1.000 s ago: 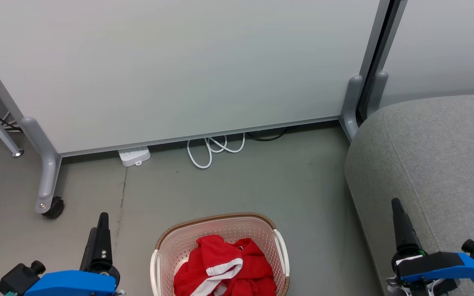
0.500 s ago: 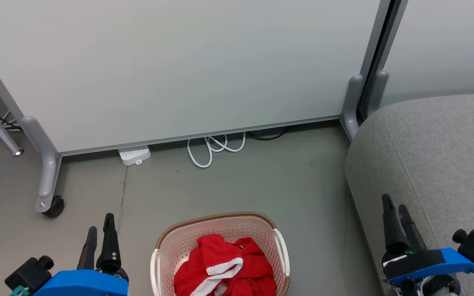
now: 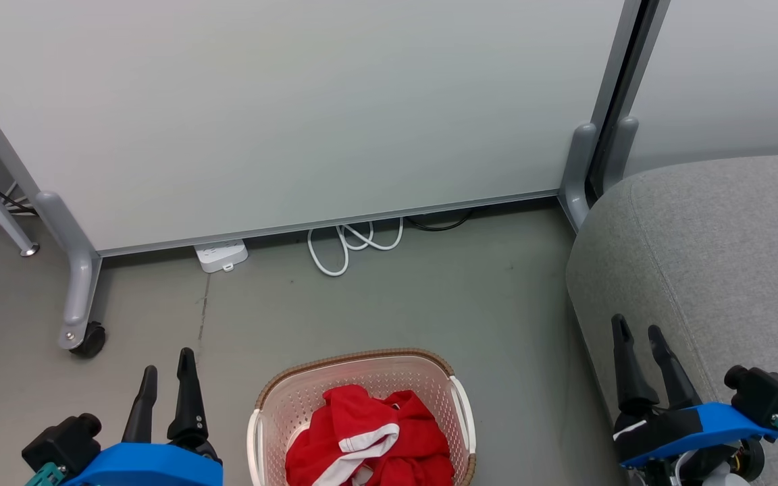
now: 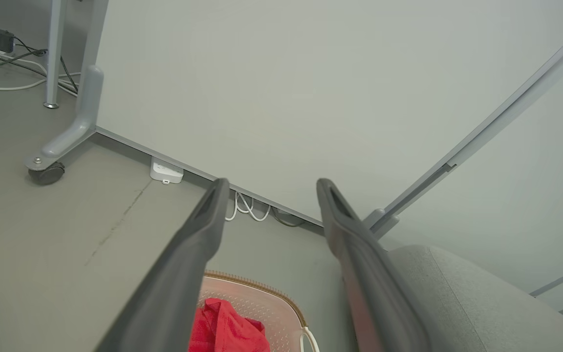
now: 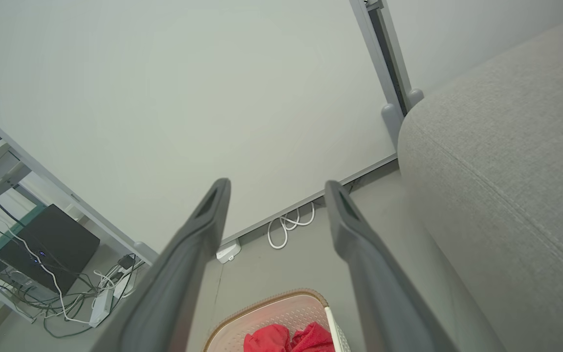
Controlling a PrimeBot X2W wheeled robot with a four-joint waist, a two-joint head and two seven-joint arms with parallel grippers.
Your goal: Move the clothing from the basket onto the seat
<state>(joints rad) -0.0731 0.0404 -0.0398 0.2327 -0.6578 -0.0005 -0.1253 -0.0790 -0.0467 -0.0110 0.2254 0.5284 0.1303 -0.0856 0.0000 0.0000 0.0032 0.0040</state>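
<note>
The red clothing [image 3: 369,445] with white trim lies bunched in the cream basket [image 3: 274,405] on the floor at the bottom middle of the head view. Its red fabric also peeks into the left wrist view as clothing [image 4: 225,327] and into the right wrist view as clothing [image 5: 291,338]. The grey seat [image 3: 720,256] fills the right side. My left gripper [image 3: 168,361] stands open to the left of the basket, holding nothing. My right gripper [image 3: 637,327] stands open over the seat's left edge, also holding nothing.
A white partition panel [image 3: 294,108] on grey wheeled feet [image 3: 82,337] stands behind the basket. A white power strip [image 3: 220,255] and coiled white cable [image 3: 348,246] lie at its base. More cables [image 5: 66,298] and a black box [image 5: 47,247] sit to the far left.
Both grippers have turned about their wrists, so two separate fingers now show on each. The right has shifted slightly left. Basket and clothing have not moved.
</note>
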